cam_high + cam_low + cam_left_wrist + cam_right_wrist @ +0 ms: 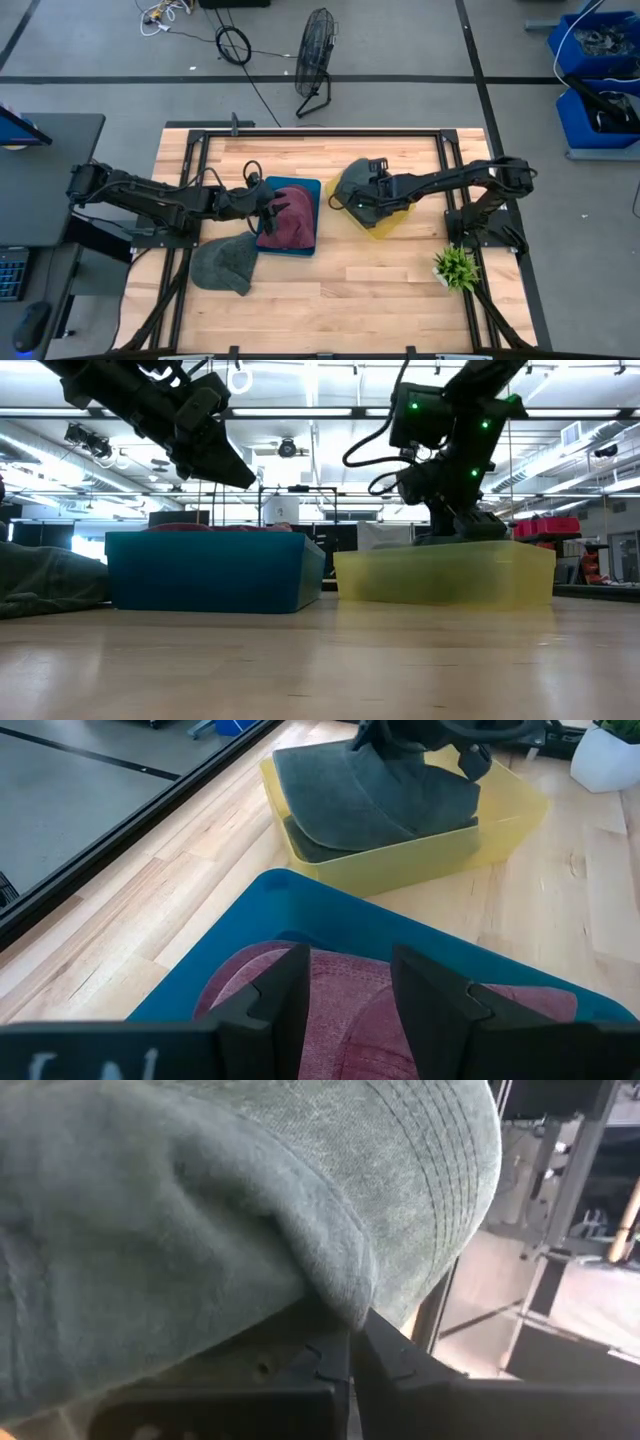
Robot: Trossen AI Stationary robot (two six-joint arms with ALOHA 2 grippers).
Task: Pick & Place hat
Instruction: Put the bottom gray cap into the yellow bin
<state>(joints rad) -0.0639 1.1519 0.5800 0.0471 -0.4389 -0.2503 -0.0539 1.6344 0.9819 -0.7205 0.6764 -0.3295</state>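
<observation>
A maroon hat (290,222) lies in a blue bin (300,186) at the table's middle. My left gripper (345,970) hangs open just above it, touching nothing, and shows over the bin in the low view (225,465). A grey-green hat (390,790) sits in a yellow bin (500,830) to the right, its brim reaching over the bin's rim. My right gripper (352,1350) is shut on this hat. A third, grey hat (225,265) lies flat on the table, near-left of the blue bin. My right gripper pinches a fold of the grey-green hat's cloth (340,1305) between its two shut fingers. In the left wrist view it comes at the hat's crown (420,765) from above, slanting from the table's right. The hat rests in the yellow bin.
A small potted plant (455,268) in a white pot stands near the table's right edge, near the right arm's base. Bare wood lies along the table's near side (350,300). The black frame rails (320,130) run around the table.
</observation>
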